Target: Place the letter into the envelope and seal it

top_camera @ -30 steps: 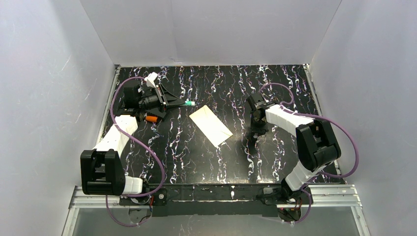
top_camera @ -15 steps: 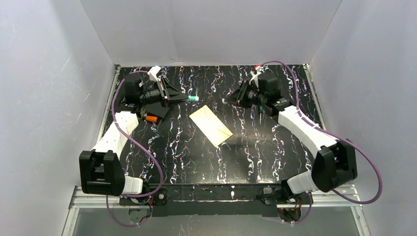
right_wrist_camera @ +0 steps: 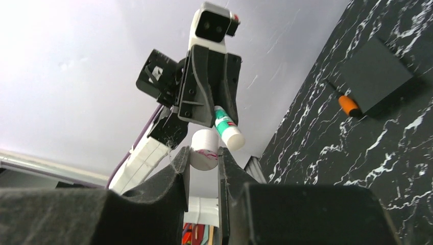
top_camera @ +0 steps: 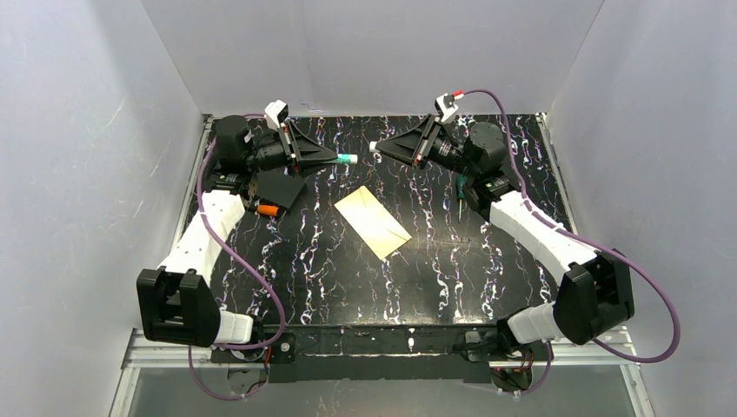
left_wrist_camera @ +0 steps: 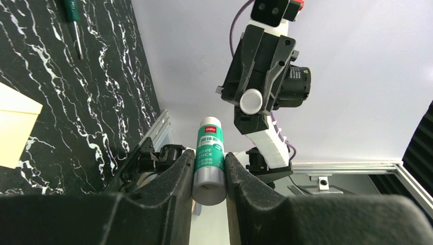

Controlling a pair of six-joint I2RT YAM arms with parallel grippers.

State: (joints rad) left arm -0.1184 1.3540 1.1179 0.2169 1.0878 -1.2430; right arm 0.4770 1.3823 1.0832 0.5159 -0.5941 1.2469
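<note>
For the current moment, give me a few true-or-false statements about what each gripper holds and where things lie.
1. The left gripper holds a glue stick. True.
2. The right gripper is empty. False: it grips a white cap.
3. The envelope lies flat on the table, and neither gripper touches it. True.
4. The green screwdriver rests on the envelope. False: it lies on the table, apart from the envelope.

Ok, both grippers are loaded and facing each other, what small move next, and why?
Probably ease the right gripper toward the left gripper, lining its white cap up with the glue stick: the two face each other with a gap between, and the envelope lies flat below.
</note>
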